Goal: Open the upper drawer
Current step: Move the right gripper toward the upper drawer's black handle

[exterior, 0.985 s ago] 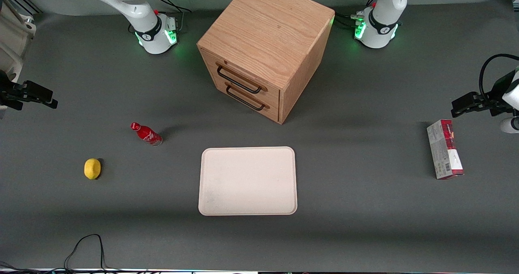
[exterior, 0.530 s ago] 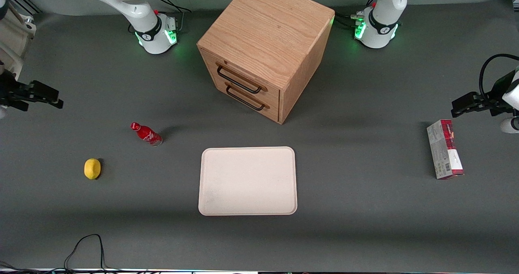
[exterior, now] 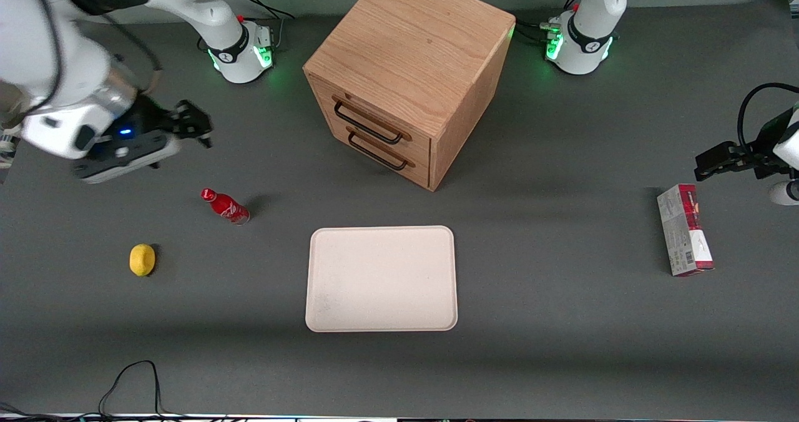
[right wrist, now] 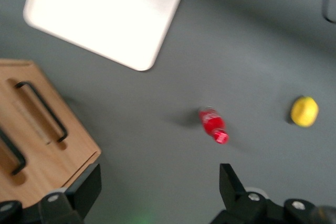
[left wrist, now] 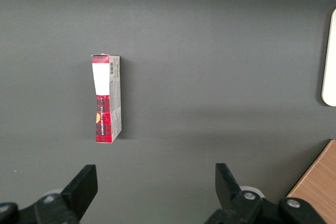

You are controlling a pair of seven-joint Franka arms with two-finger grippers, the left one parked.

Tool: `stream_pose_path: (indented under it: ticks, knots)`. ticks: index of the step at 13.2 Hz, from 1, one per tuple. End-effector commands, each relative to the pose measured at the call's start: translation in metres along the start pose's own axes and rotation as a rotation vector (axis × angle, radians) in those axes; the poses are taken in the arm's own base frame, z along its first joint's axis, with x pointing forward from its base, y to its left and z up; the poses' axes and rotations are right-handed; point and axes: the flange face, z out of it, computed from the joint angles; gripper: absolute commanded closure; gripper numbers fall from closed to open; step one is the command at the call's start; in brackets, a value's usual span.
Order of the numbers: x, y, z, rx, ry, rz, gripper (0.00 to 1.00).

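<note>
The gripper (exterior: 198,125), fingers spread, hangs above the worktop (exterior: 562,322), well apart from the shut upper drawer (exterior: 368,121); a red bottle (exterior: 225,206) stands nearby.

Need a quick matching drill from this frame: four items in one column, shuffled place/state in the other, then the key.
1. upper drawer of the oak cube cabinet
2. right arm's gripper
3. small red bottle
4. red and white carton

A. lying toward the parked arm's end of the table
B. shut, black bar handle untouched
C. open, above the table, apart from the cabinet
D. standing near the yellow lemon

Pairs: 1-B, 2-C, 3-D, 4-A
</note>
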Motion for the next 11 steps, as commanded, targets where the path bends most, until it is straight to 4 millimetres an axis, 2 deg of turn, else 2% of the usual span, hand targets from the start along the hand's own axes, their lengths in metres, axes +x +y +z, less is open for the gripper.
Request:
stream_pose_path:
  ticks: [1,3,6,7,9,10,11]
  knots:
    - [0.014,-0.064,0.005,0.004,0.003,-0.116,0.00]
    - [0.021,-0.108,0.022,0.005,-0.019,-0.189,0.00]
    - [0.027,-0.158,0.037,0.038,-0.012,-0.266,0.00]
    - [0.029,-0.170,0.040,0.070,-0.001,-0.294,0.00]
    - [0.030,-0.177,0.044,0.087,0.002,-0.317,0.00]
    - [0.027,-0.190,0.047,0.086,-0.005,-0.349,0.00]
    - [0.026,-0.194,0.049,0.087,-0.010,-0.385,0.00]
